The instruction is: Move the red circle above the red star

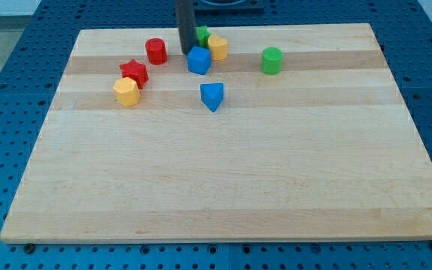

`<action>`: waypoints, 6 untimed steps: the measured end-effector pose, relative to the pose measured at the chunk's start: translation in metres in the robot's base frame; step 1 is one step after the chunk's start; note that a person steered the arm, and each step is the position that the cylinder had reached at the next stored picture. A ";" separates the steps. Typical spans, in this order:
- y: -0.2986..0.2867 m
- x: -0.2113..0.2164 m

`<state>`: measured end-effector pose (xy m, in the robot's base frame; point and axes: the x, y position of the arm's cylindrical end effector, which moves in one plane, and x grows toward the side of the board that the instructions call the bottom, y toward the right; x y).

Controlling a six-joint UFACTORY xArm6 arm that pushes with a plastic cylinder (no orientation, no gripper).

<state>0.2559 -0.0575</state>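
Red star point(134, 72) is sitting at board's upper left, touching yellow block point(127, 91) below it. Red circle point(155, 51) is lying above-right of star, near; task is looking nearly done. My tip point(186, 52) is resting between circle and blue cube point(199, 60); no fingers here, just a rod. Count: two red, two yellow point(217, 46), two blue point(211, 96), two green point(271, 60), one point(202, 34) half hidden behind rod.
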 end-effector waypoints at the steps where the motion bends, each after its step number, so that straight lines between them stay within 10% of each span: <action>1: -0.010 0.001; 6: -0.083 0.020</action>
